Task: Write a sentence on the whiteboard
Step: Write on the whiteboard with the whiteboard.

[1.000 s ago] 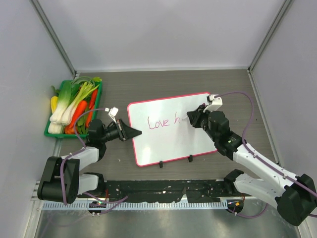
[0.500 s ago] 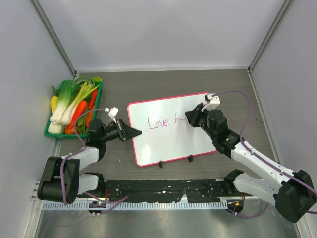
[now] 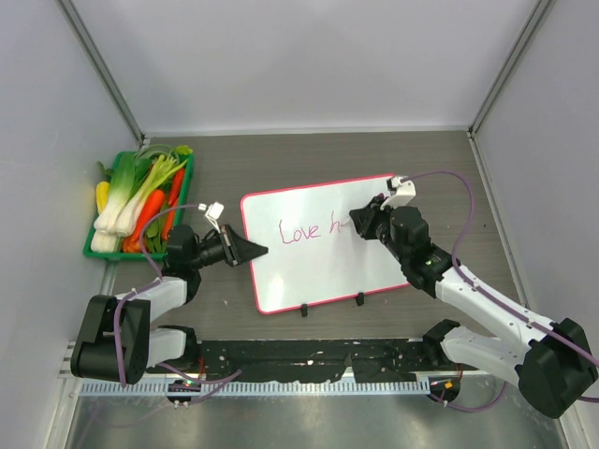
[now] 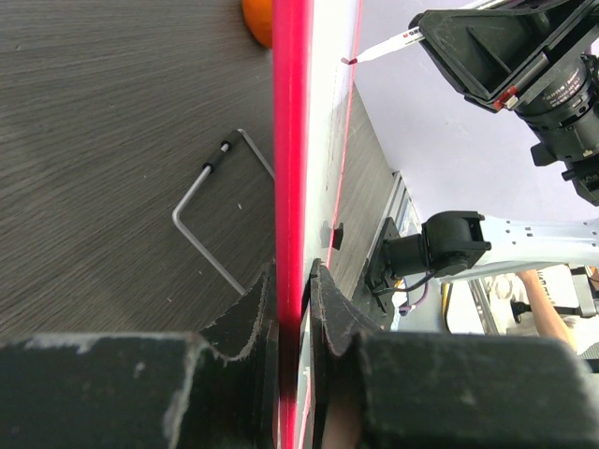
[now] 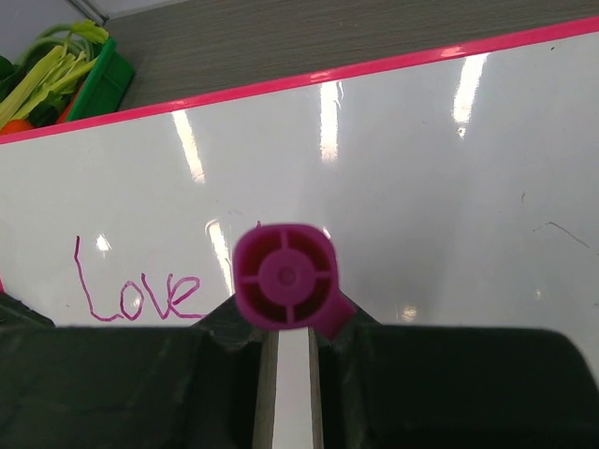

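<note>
Whiteboard (image 3: 318, 271) reads "Love h". Left gripper (image 3: 255, 251) clamped on its left edge. Right gripper (image 3: 360, 223) clenched on pink marker (image 5: 284, 274). Green crate (image 3: 101, 254) holds leeks (image 3: 120, 201) and carrots (image 3: 150, 213).

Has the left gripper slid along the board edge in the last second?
No. The left gripper stays clamped at the same spot on the whiteboard, no nearer the green tray.
</note>
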Controlling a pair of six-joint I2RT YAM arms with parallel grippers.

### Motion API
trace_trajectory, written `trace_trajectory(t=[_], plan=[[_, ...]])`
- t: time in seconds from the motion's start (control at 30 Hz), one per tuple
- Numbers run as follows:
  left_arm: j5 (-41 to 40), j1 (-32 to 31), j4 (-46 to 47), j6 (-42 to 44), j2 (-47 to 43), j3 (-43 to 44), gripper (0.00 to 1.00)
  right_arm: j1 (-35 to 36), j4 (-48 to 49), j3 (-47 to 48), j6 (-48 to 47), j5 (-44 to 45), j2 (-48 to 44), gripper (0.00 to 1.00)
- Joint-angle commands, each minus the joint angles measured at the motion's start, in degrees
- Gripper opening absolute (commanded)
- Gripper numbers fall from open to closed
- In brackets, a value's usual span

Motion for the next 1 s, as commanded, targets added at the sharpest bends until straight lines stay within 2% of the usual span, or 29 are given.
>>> trace_trajectory(t=[0.0, 0.6, 0.97], plan=[[-4.0, -0.5, -3.2, 6.6, 0.7, 0.2, 0.0, -0.4, 1.6, -0.5, -0.1, 0.7, -0.1, 0.01], [-4.2, -0.6, -3.3, 6.7, 0.6, 0.3, 0.0, -2.2, -1.1, 1.2, -1.4, 5.2, -0.1, 0.01], [-4.2, -0.6, -3.3, 6.7, 0.6, 0.3, 0.0, -2.4, 0.2, 3.3, -0.3, 2.8, 1.7, 0.01]])
